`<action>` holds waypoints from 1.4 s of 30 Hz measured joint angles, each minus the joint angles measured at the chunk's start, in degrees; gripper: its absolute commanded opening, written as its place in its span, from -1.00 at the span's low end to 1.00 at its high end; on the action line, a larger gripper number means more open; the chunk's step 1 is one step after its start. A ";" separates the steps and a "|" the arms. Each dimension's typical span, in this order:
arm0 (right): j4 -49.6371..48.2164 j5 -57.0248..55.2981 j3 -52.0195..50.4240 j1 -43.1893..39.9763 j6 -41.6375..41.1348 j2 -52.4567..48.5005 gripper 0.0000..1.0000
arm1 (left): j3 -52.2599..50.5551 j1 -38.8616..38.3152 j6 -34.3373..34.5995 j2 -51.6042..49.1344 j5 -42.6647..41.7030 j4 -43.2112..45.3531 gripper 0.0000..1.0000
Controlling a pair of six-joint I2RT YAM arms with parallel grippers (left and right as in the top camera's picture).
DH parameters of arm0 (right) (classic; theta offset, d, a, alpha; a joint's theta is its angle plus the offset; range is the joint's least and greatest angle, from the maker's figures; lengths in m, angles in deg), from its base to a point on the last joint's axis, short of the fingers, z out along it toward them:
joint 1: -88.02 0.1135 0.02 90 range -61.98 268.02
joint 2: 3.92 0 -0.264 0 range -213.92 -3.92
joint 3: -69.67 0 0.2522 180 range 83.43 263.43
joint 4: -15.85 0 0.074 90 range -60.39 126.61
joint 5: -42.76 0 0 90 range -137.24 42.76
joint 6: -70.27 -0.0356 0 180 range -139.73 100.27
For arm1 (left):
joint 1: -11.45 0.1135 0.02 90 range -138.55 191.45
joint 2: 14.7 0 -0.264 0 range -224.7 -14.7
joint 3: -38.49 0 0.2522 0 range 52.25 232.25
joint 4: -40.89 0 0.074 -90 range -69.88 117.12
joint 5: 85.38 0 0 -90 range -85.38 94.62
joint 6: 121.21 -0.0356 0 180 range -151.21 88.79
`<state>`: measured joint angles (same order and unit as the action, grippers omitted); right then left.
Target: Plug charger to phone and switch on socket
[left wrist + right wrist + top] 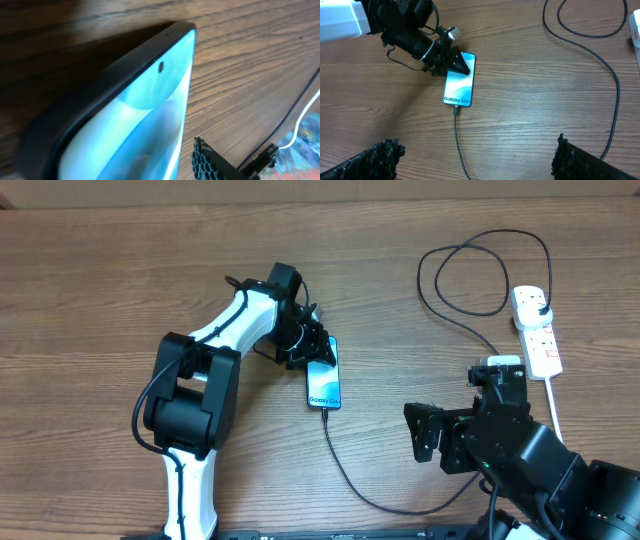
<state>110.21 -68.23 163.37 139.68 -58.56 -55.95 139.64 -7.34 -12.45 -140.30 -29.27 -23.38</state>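
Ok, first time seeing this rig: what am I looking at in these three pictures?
A left arm and a right arm, both robotic, stand at a wooden table. One picture looks down from above; the other two come from a camera on each wrist. On the table lie a phone, a black charger cable reaching its bottom end, and a white socket. The left gripper sits at the phone's top end; whether it grips is unclear. The right gripper is open, holding nothing.

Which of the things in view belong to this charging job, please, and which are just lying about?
Job: phone, charger, socket, white cord trailing from the socket.
Lying about: table beneath.
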 measured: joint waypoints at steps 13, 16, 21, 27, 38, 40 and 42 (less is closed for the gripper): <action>0.00 0.09 0.00 0.02 0.02 -2.14 1.00 | 0.15 0.00 0.63 0.50 2.49 -0.72 0.04; 0.02 0.24 0.00 0.02 0.00 -3.21 1.00 | 0.15 0.00 0.66 0.57 2.84 -0.76 0.04; 0.00 0.26 0.00 0.02 0.00 -4.94 1.00 | 0.15 0.00 0.66 0.59 2.86 -0.74 0.06; 0.00 0.66 0.00 0.02 0.02 -7.58 1.00 | 0.15 0.00 0.66 0.63 2.91 -0.74 0.08; 0.00 1.81 0.00 0.02 0.00 -11.72 1.00 | 0.15 0.00 0.66 0.72 3.28 -0.76 0.10; -0.04 2.25 0.00 0.02 0.02 -12.70 1.00 | 0.15 -0.02 0.66 0.74 3.30 -0.76 0.11; -0.04 2.62 0.00 0.02 0.00 -13.66 1.00 | 0.15 -0.02 0.66 0.74 3.28 -0.76 0.11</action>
<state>110.17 -65.61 163.37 139.70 -58.56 -69.61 139.80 -7.36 -11.79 -139.56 -25.99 -24.14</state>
